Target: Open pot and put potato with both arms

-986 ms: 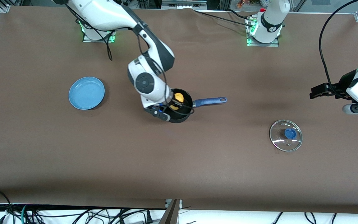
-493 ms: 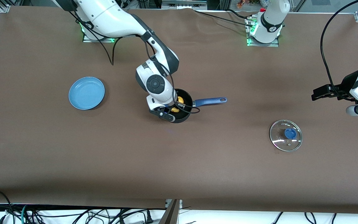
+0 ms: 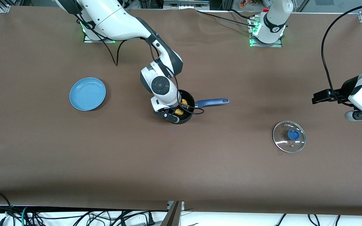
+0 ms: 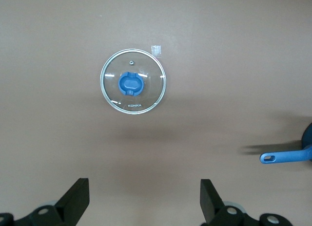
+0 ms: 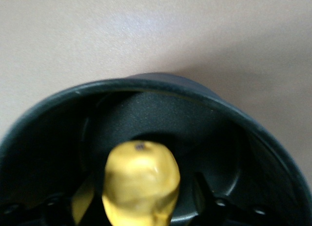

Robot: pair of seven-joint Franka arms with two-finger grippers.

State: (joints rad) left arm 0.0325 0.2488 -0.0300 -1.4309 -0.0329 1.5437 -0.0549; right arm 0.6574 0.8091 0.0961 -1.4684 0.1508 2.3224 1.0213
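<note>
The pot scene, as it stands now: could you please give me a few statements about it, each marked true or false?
1. The glass lid sits on the pot. False: it lies on the table toward the left arm's end.
2. The potato is inside the pot, at the right gripper. True.
3. The left gripper is open, in the air over the table near the lid. True.
4. The blue plate holds the potato. False: the plate carries nothing.
5. The pot's handle points toward the left arm's end. True.
</note>
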